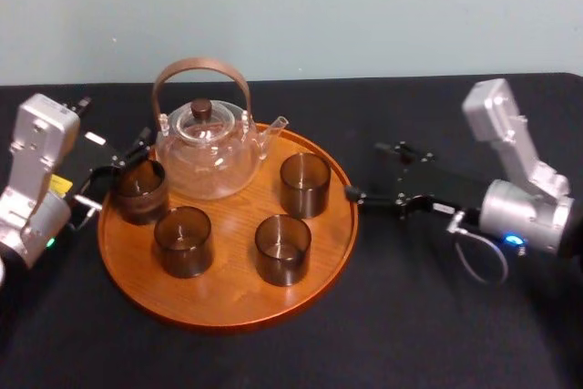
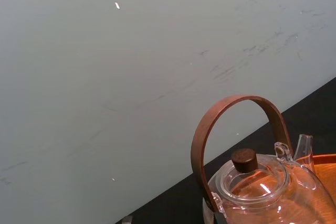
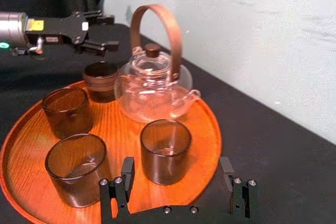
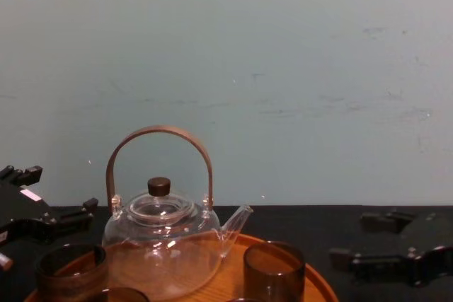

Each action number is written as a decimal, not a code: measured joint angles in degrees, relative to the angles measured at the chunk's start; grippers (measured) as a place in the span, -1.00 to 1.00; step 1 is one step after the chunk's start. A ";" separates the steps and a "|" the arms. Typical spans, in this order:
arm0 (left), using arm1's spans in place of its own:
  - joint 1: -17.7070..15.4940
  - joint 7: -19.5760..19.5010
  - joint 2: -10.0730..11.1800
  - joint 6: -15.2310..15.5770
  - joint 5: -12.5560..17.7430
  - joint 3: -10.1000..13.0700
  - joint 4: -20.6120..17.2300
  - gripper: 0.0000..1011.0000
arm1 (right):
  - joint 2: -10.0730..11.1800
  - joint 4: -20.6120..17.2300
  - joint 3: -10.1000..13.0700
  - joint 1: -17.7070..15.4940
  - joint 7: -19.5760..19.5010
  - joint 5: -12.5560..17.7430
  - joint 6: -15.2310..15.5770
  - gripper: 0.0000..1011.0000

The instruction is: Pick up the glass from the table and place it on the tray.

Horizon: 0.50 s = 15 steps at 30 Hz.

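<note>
Seemingly spread, the left end effector overlaps the glass; contact unclear.

In the chest view the bottom edge cuts off the near part of the tray and the lower parts of the 10 o'clock glass and the 2 o'clock glass. The left wrist view cuts the belly off the teapot

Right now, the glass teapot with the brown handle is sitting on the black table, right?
Not quite. The teapot with the brown handle is sitting on the tray, not straight on the black table. The head view shows the tray's wood under it.
</note>
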 joint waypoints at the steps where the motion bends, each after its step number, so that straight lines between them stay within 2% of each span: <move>1: 0.00 0.00 0.00 0.00 0.00 0.00 0.00 0.98 | 0.31 -0.55 0.39 -0.42 -0.41 0.21 -0.11 0.98; 4: 0.00 0.00 0.00 0.00 0.00 0.00 0.00 0.98 | 1.00 -2.33 2.33 -2.33 -3.24 0.85 -0.28 0.98; 8: 0.00 0.00 0.00 0.00 0.00 0.00 0.00 0.98 | 0.76 -3.71 4.70 -4.37 -7.87 0.99 -0.31 0.98; 12: 0.00 0.00 0.00 0.00 0.00 0.00 0.00 0.98 | -0.63 -4.68 7.15 -6.30 -13.54 0.11 -0.29 0.98; 15: 0.00 0.00 0.00 0.00 0.00 0.00 0.00 0.98 | -2.48 -4.87 8.99 -7.76 -18.66 -1.36 -0.84 0.98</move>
